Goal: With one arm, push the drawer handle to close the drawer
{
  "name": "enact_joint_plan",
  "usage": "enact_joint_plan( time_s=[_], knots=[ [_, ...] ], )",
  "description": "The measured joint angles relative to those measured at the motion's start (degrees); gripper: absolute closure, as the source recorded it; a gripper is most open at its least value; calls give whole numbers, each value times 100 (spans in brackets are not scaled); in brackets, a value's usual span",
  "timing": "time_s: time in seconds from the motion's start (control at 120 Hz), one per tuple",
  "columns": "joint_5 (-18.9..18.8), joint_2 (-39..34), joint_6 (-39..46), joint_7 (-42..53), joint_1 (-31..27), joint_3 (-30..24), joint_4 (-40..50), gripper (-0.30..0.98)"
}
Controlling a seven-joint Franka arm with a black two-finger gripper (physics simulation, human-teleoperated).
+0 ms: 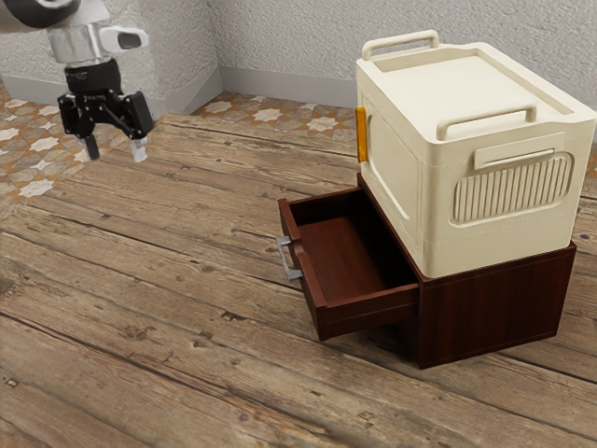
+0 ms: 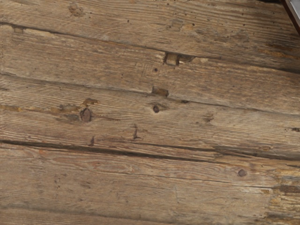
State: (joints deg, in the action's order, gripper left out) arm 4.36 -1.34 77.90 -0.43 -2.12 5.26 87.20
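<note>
Exterior view, upper left of the frame: my gripper (image 1: 116, 149), black, hanging below the pale arm (image 1: 82, 42), pointing down over the far part of the plank table (image 1: 140, 299). My two fingers (image 1: 139, 149) stand apart, open, nothing between them, touching nothing.

Centre of the frame, well apart from me: the drawer (image 1: 345, 263), dark reddish-brown, pulled out of its cabinet (image 1: 494, 308) towards the exterior view's left. Its inside shows bare brown wood. The handle (image 1: 288, 259), a grey metal bar, sits on the drawer's outer face, a little left of the frame's centre. I am not in contact with it.

Right side of the frame: a large cream box (image 1: 513, 201) resting on top of the cabinet, two raised rails (image 1: 490, 121) on its lid, slatted panel (image 1: 513, 189) on one side, narrow orange strip (image 1: 361, 135) upright on the edge nearer the drawer. Behind: rough pale wall (image 1: 280, 47), patterned tile floor (image 1: 37, 163) at the left edge and beyond the table.

Wrist view: weathered planks under my hand, with cracks, knots and small dark holes. In one corner, a dark-edged object (image 2: 291, 15) with a pale patch; cannot tell which piece it is.
</note>
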Motion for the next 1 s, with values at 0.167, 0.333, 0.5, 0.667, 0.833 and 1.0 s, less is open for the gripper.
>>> enact_joint_plan(
  time_s=[0.167,0.333,0.5,0.667,0.833,1.0],
  knots=[
    [-103,-134,747,37,-262,-55,966,0],
    [-643,-475,2229,342,1571,826,2751,1],
    [-920,-193,3667,1122,2361,1506,3349,16],
    [-991,-6,4445,1760,2101,1142,3381,37],
    [-870,331,4762,2176,2117,839,3221,48],
    [-618,508,4852,2443,2387,508,3087,53]
  ],
)
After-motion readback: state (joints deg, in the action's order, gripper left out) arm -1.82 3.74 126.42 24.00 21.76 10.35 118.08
